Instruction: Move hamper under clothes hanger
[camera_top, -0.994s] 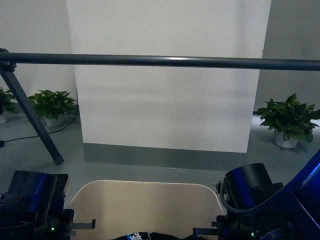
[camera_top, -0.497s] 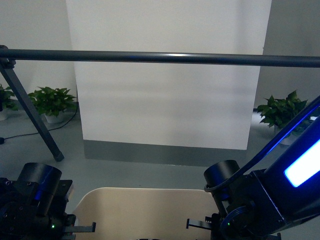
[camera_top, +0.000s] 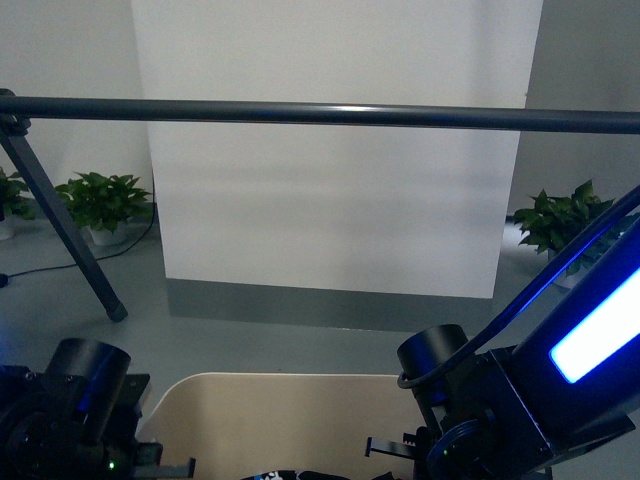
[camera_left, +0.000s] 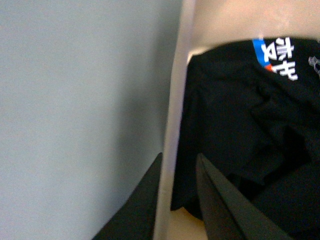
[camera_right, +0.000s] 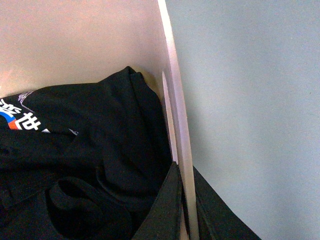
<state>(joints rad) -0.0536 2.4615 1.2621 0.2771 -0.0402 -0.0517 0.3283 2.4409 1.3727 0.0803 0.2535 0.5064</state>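
The beige hamper sits low in the front view between my two arms, holding dark clothes. The clothes hanger's grey bar runs across the view above and beyond it, with one splayed leg at left. My left gripper is open, its fingers straddling the hamper's side rim without pinching it. My right gripper is shut on the hamper's other side rim, one finger inside against the black garment, one outside.
Grey floor stretches ahead to a white panel behind the bar. Potted plants stand at left and right. A cable runs along the floor at left.
Since earlier the right arm has swung in and up at right, its blue light strip now showing. The hamper's rim sits lower in view and the bar slightly higher.
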